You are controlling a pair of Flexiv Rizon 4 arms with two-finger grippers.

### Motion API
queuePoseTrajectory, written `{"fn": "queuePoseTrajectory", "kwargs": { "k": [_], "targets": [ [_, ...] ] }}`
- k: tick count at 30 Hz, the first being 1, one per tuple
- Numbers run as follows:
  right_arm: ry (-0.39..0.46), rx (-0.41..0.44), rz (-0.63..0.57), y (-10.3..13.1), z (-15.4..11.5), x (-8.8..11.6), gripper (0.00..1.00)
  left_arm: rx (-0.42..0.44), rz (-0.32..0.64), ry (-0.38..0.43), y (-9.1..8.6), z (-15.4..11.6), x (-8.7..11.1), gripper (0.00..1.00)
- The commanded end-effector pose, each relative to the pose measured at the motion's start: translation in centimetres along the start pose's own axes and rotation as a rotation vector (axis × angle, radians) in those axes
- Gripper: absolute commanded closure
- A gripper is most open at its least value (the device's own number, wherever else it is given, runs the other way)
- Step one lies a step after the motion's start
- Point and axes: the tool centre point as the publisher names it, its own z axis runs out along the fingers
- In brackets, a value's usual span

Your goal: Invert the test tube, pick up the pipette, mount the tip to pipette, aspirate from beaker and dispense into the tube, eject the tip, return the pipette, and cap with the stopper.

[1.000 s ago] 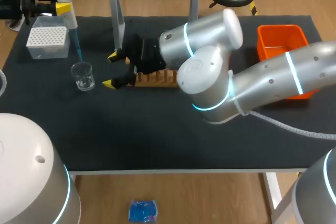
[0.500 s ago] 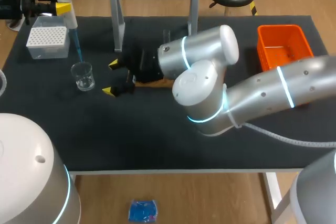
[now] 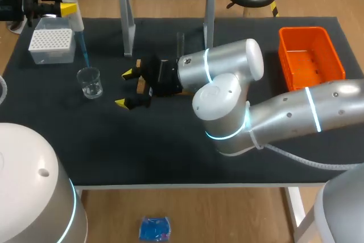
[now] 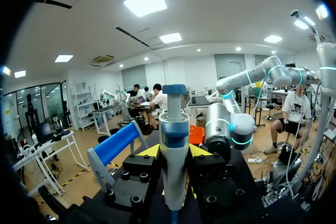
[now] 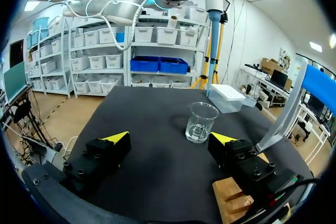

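My left hand (image 4: 176, 154) is clamped on the pipette (image 4: 174, 145). The black finger blocks press its pale body from both sides, and a yellow fingertip (image 4: 150, 151) peeks out on each side. The pipette stands upright between them, blue plunger cap on top and a blue band just below it. Ahead, over the black worktop (image 4: 245, 174), I see a stand with a blue bar (image 4: 118, 142) to one side, an orange bin (image 4: 196, 134) directly behind the pipette, and my right arm (image 4: 227, 128) beside the bin.
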Motion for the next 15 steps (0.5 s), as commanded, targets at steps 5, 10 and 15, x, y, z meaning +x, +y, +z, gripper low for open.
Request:
{"fn": "queuePoseTrajectory", "kwargs": {
  "k": [5,10,15],
  "targets": [
    [0.003,-0.043,-0.001,-0.28,-0.16,-0.10,0.00,0.001,0.002,0.001,0.03,0.00,-0.03,1.00],
    [0.003,-0.043,-0.001,-0.28,-0.16,-0.10,0.00,0.002,0.003,0.003,0.17,0.26,-0.23,1.00],
    [0.003,-0.043,-0.001,-0.28,-0.16,-0.10,0.00,0.000,0.006,0.001,0.72,0.52,-0.51,1.00]
  ]
}}
